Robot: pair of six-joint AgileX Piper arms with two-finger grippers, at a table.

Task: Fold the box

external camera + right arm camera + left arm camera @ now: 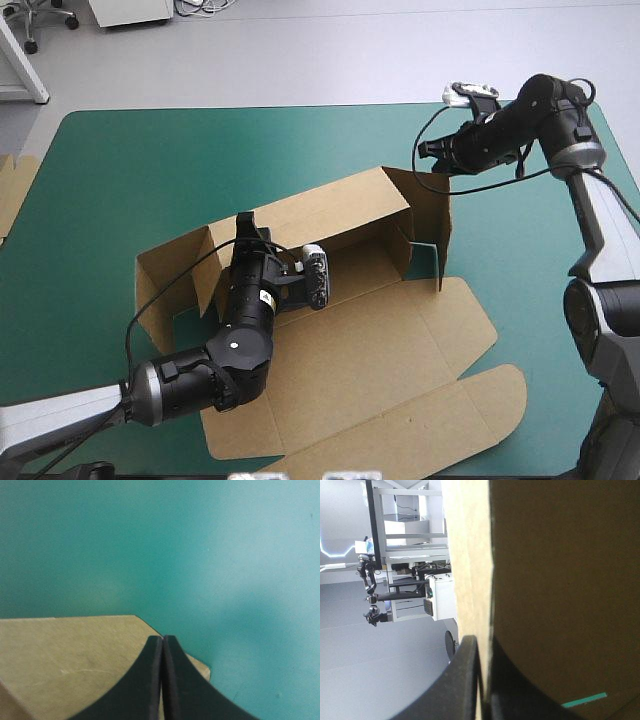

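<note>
One teal-green covered table [150, 160], one brown cardboard box [400, 340], two black fin-fingered grippers.
The box lies mid-table, half raised, its long axis running near-left to far-right and its lid flat toward the near edge. The left gripper [482, 642] clamps its back wall. The right gripper [163, 639] is clenched empty over the far-right flap. The small label [266, 297] on the left arm is unreadable.

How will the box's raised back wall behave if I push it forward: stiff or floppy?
Likely stiff as a panel: the box keeps straight edges, and its wall stands flat in the left gripper. It should hinge at its creases rather than bend. Probably light, so the whole sheet may slide on the cover.
</note>
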